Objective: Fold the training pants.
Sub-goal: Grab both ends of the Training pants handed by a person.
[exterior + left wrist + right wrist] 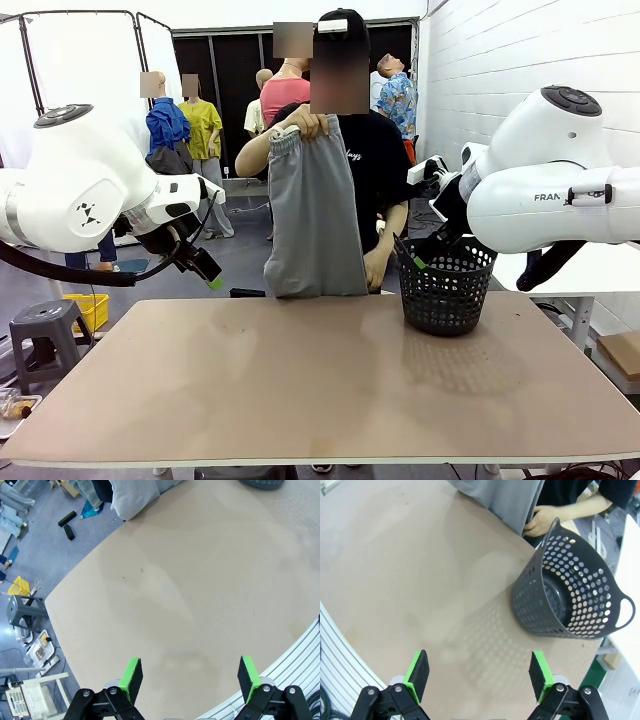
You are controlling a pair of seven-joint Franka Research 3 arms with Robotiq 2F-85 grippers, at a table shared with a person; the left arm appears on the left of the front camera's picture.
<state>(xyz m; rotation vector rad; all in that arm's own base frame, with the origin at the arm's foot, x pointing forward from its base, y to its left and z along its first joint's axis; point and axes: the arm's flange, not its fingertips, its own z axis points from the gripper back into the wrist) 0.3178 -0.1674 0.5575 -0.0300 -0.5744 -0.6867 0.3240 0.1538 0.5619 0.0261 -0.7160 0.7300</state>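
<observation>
Both released: my left pincer (190, 675) hangs over the surface (200, 580), and my right pincer (479, 672) is near the basket (540, 600). Across the surface, a person's hand (310, 126) holds the pants (315, 215) up by the waistband. My right arm (560, 190) reads "FRAN".
</observation>
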